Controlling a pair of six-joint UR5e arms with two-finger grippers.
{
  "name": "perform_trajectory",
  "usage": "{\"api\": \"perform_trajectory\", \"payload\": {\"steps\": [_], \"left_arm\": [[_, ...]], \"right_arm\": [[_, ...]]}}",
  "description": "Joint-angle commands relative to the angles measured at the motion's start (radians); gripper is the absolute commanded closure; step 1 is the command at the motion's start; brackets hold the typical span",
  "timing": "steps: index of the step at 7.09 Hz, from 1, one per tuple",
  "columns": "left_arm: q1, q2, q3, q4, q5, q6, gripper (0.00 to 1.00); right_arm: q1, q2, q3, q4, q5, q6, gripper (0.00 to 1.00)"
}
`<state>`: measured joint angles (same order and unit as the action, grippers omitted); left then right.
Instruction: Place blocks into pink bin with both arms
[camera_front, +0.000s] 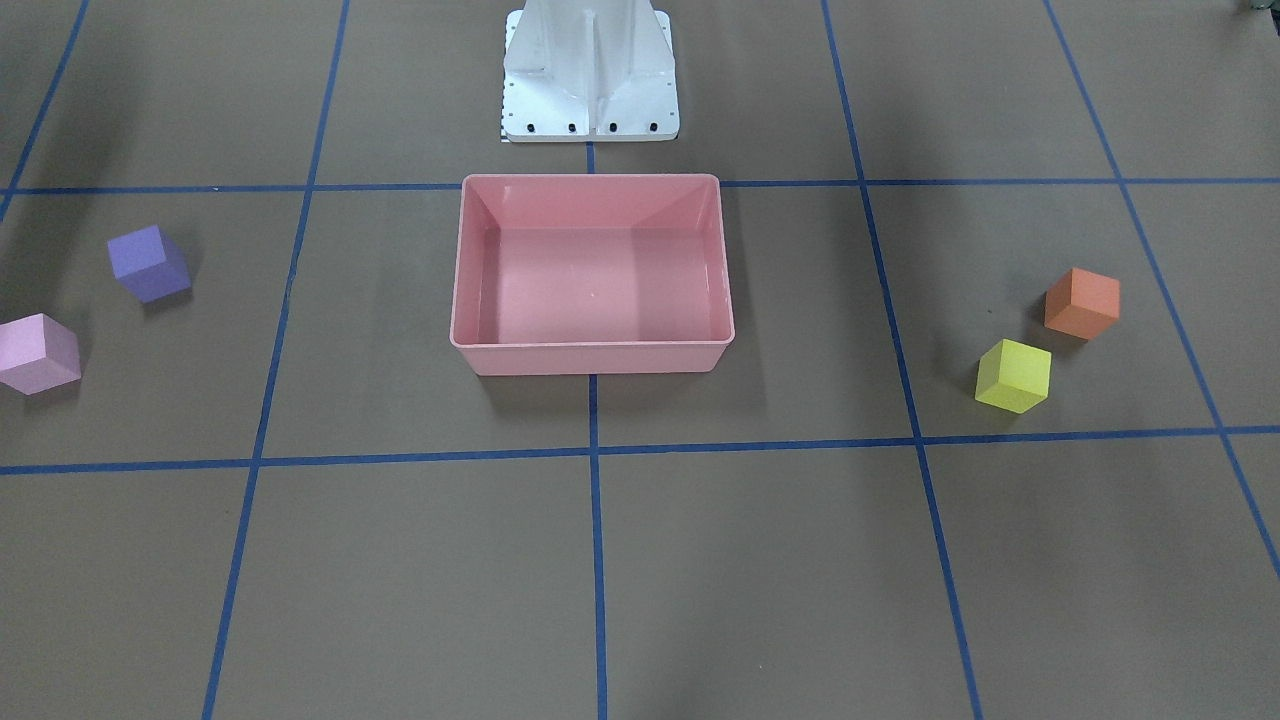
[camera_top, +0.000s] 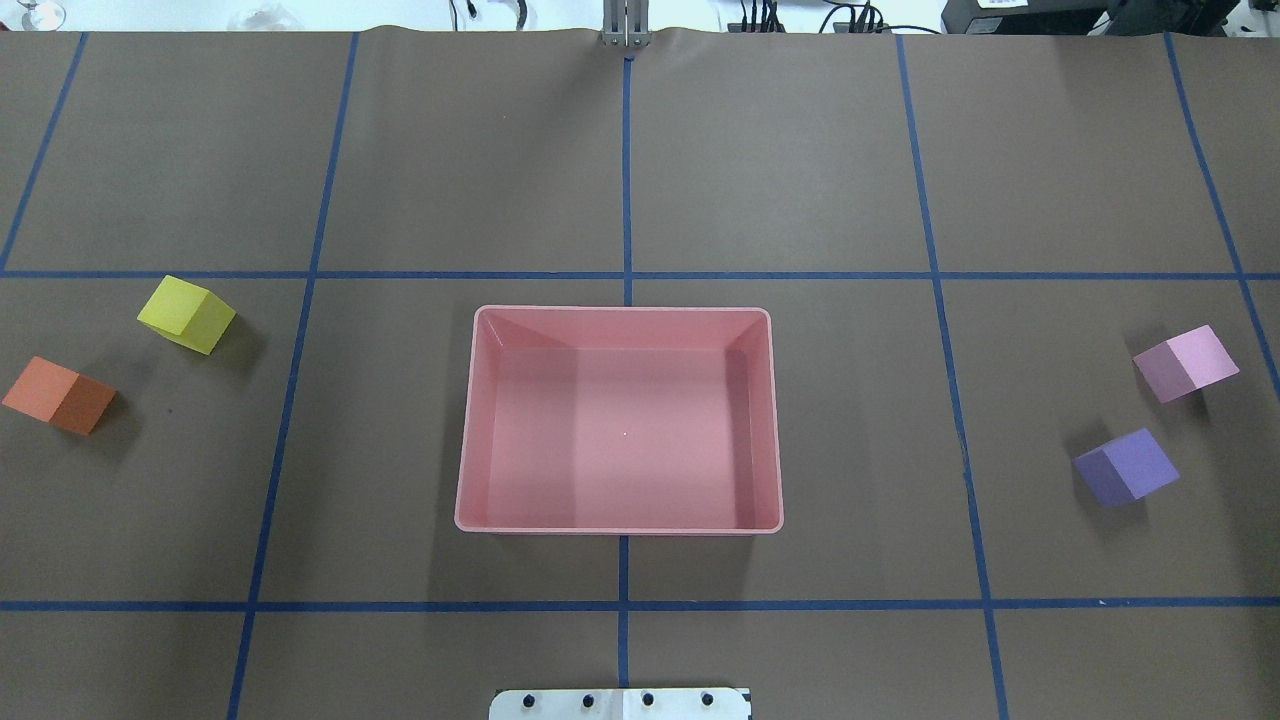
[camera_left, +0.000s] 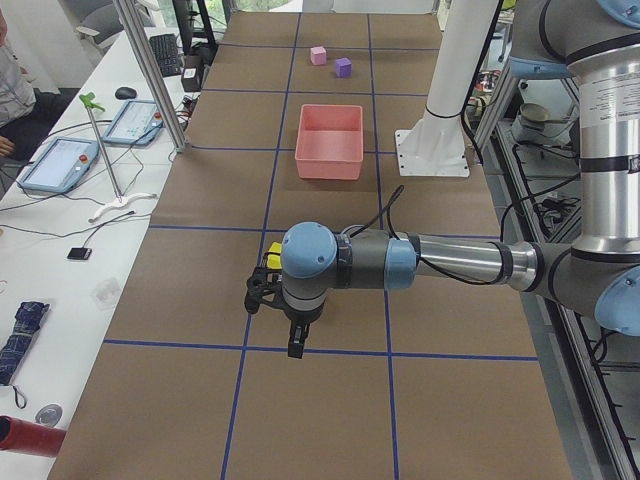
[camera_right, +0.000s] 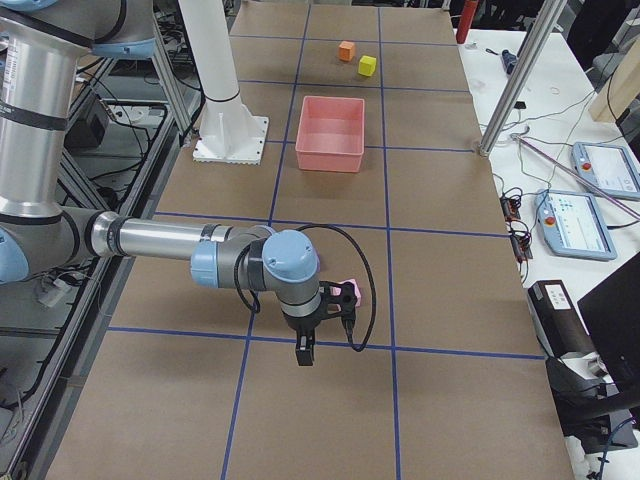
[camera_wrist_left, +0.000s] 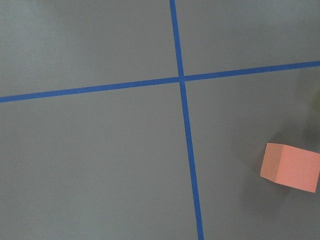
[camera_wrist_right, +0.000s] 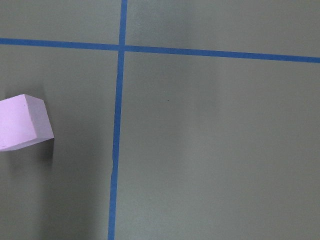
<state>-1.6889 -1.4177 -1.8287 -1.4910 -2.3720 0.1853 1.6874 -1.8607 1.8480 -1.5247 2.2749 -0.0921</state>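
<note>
The pink bin (camera_front: 590, 358) stands empty at the table's middle, in front of the base; it also shows in the overhead view (camera_top: 620, 312). The orange block (camera_top: 58, 395) and yellow block (camera_top: 186, 314) lie on the robot's left side. The light pink block (camera_top: 1185, 363) and purple block (camera_top: 1126, 467) lie on its right side. The left gripper (camera_left: 293, 340) hangs above the table near the yellow and orange blocks; its wrist view shows the orange block (camera_wrist_left: 291, 167). The right gripper (camera_right: 305, 350) hangs near the light pink block (camera_wrist_right: 24, 122). I cannot tell whether either is open or shut.
The white base pedestal (camera_front: 590, 70) stands just behind the bin. Blue tape lines (camera_top: 626, 180) grid the brown table. A side bench with tablets (camera_left: 60, 163) and an aluminium post (camera_left: 150, 70) runs along the far edge.
</note>
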Motion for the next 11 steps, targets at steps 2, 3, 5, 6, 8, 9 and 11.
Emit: {"api": "perform_trajectory", "payload": {"steps": [2,3,5,6,8,9,11], "left_arm": [[0.005,0.000,-0.009,-0.059,-0.003,0.000,0.00],[0.005,0.000,-0.003,-0.083,-0.001,0.000,0.00],[0.012,-0.015,-0.004,-0.235,-0.003,-0.003,0.00],[0.047,-0.047,0.012,-0.262,-0.031,-0.024,0.00],[0.049,-0.043,0.022,-0.294,-0.110,-0.050,0.00],[0.095,-0.040,0.029,-0.348,-0.111,-0.059,0.00],[0.181,-0.040,0.032,-0.363,-0.110,-0.166,0.00]], "right_arm": [[0.000,-0.002,0.013,-0.002,0.000,-0.001,0.00],[0.000,0.008,0.017,0.006,0.000,0.002,0.00],[0.000,0.009,0.022,0.128,-0.002,0.012,0.00],[0.000,0.012,0.011,0.173,0.002,0.012,0.00],[-0.002,-0.012,0.004,0.280,0.002,0.005,0.00],[-0.009,-0.035,0.002,0.351,0.023,0.005,0.00],[-0.034,-0.040,-0.006,0.353,0.121,0.064,0.00]]}}
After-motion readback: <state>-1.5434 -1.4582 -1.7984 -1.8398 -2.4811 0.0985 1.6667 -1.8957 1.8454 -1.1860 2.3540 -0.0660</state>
